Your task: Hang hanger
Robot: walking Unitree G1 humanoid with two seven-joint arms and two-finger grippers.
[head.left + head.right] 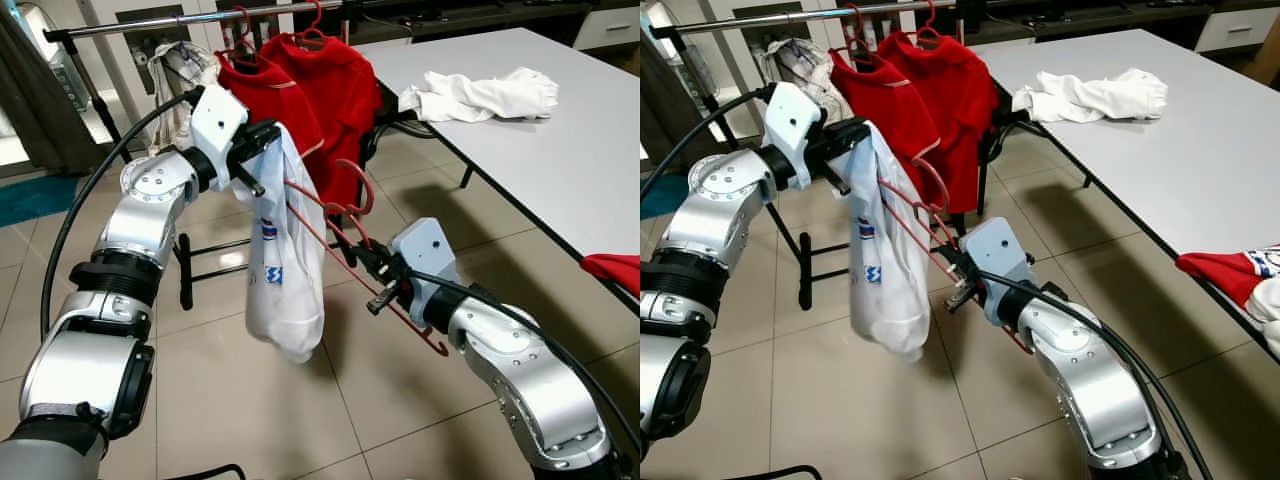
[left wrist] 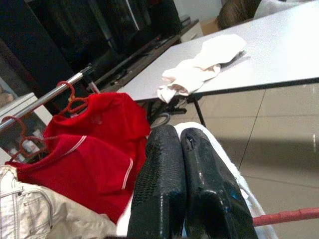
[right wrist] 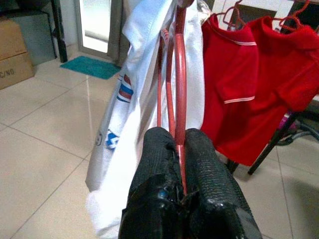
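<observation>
Red wire hanger (image 1: 340, 225), light and stiff, is pinched by the right end effector (image 1: 375, 280); the left end effector (image 1: 262, 160) clamps the limp white shirt (image 1: 285, 270).

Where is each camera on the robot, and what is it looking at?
Left eye view: on the head, looking down at both silver arms, the white shirt and red hanger.
Right eye view: the other eye beside it, same scene; also the table.
Left wrist view: along the left gripper, shut on the white shirt, toward the rail.
Right wrist view: along the right gripper, shut on the red hanger.
All share the red shirts.
</observation>
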